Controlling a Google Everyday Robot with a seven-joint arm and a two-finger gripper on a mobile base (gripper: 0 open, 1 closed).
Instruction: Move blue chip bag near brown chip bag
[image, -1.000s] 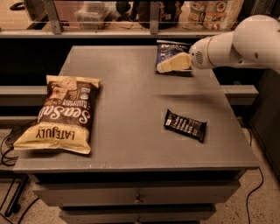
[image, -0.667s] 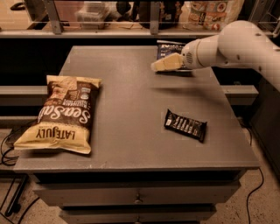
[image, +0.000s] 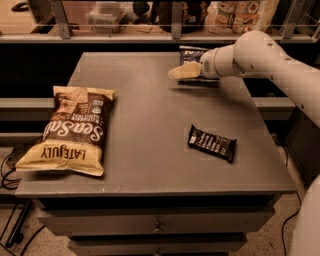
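The end effector (image: 181, 73) has slid left over the small navy-blue crinkly chip bag (image: 191, 53) at upper centre of the grey counter (image: 150, 155), its grip empty, though whether open or closed is impossible to tell, so grasping seems in hand, then carrying toward the large puffy tan-and-brown chip bag (image: 70, 131) at left.

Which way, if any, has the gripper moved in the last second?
Yes. The gripper slid left along the far side of the table, judged against the black candy bar, which stayed put.
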